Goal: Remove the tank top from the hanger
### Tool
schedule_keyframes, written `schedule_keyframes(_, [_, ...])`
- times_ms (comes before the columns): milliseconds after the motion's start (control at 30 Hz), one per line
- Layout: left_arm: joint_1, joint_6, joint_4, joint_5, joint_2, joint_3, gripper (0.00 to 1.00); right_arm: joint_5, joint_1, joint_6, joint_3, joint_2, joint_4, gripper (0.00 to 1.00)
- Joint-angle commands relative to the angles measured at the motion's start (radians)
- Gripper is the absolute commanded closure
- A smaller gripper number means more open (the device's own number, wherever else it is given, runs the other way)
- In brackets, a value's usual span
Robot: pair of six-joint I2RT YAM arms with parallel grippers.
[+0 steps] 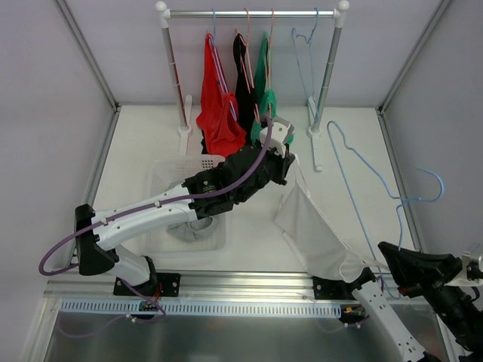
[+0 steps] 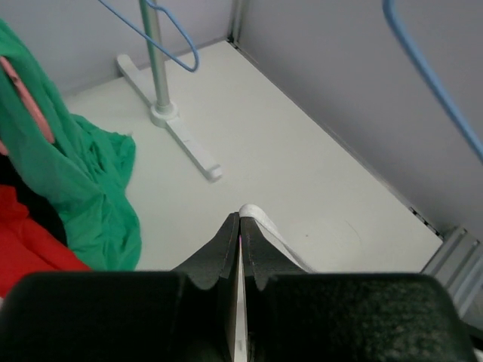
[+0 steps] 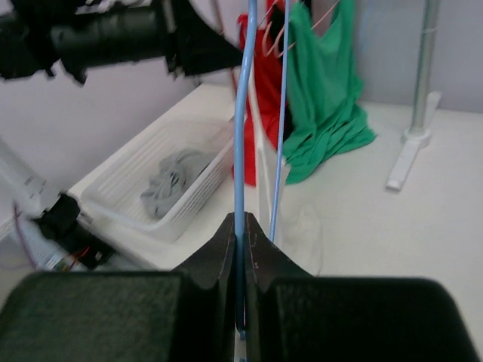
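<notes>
Pinching white tank top [image 1: 317, 226] in left gripper [image 2: 239, 223], right gripper [image 3: 240, 226] clamped on blue hanger [image 3: 241, 136]

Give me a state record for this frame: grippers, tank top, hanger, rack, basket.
left gripper: shut on a strap of the white tank top
right gripper: shut on the blue hanger
tank top: stretched between both grippers, appears not yet off the hanger
rack: red top, black top and green top hanging, plus a bare hanger
basket: grey cloth inside
</notes>
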Motion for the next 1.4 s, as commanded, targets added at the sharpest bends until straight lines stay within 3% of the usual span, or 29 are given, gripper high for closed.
schedule_keyframes(0, [-0.012, -0.026, 0.153, 0.136, -0.057, -0.073, 1.0, 0.236, 0.006, -0.001, -0.137, -0.052, 0.301, 1.0])
schedule_keyframes(133, [-0.032, -0.03, 0.203, 0.226, -0.054, -0.133, 1.0, 0.27, 0.007, 0.017, -0.415, -0.096, 0.66, 1.0])
schedule_keyframes(267, [-0.064, -0.038, 0.254, 0.323, -0.042, -0.222, 1.0, 0.302, 0.006, -0.018, -0.62, -0.09, 1.175, 1.0])
schedule_keyframes(433, [-0.101, -0.082, 0.262, 0.376, 0.004, -0.303, 1.0, 0.292, 0.006, -0.197, -0.777, 0.017, 1.657, 1.0])
schedule_keyframes(567, [-0.103, -0.159, 0.26, 0.334, 0.065, -0.355, 1.0, 0.25, 0.006, -0.395, -0.808, 0.112, 1.802, 1.0])
schedule_keyframes(733, [-0.101, -0.236, 0.239, 0.28, 0.2, -0.354, 1.0, 0.255, 0.006, -0.529, -0.765, 0.154, 1.813, 1.0])
schedule_keyframes(800, [-0.101, -0.265, 0.23, 0.257, 0.26, -0.346, 1.0, 0.299, 0.006, -0.531, -0.749, 0.149, 1.804, 1.0])
schedule_keyframes(900, [-0.101, -0.308, 0.196, 0.218, 0.326, -0.323, 1.0, 0.397, 0.006, -0.451, -0.699, 0.134, 1.627, 1.0])
schedule_keyframes(933, [-0.103, -0.316, 0.185, 0.21, 0.334, -0.316, 1.0, 0.423, 0.006, -0.399, -0.603, 0.132, 1.386, 1.0])
schedule_keyframes(1000, [-0.103, -0.343, 0.17, 0.179, 0.332, -0.322, 1.0, 0.385, 0.004, -0.322, -0.498, 0.141, 1.142, 1.0])
schedule_keyframes(1033, [-0.101, -0.348, 0.165, 0.171, 0.325, -0.332, 1.0, 0.388, 0.003, -0.273, -0.396, 0.166, 0.932, 1.0])
schedule_keyframes(1133, [-0.101, -0.357, 0.103, 0.138, 0.279, -0.323, 1.0, 0.425, 0.006, -0.129, -0.279, 0.199, 0.636, 1.0])
schedule_keyframes(1200, [-0.101, -0.348, 0.058, 0.116, 0.242, -0.308, 0.99, 0.425, 0.004, -0.066, -0.191, 0.216, 0.525, 1.0])
schedule_keyframes(1300, [-0.101, -0.336, -0.025, 0.099, 0.167, -0.292, 0.72, 0.367, 0.006, -0.018, -0.096, 0.281, 0.342, 1.0])
schedule_keyframes(1333, [-0.103, -0.339, -0.057, 0.077, 0.144, -0.297, 0.44, 0.345, 0.006, 0.011, -0.078, 0.299, 0.272, 1.0])
schedule_keyframes(1367, [-0.103, -0.343, -0.075, 0.064, 0.092, -0.3, 0.35, 0.303, 0.006, 0.025, -0.064, 0.331, 0.242, 1.0])
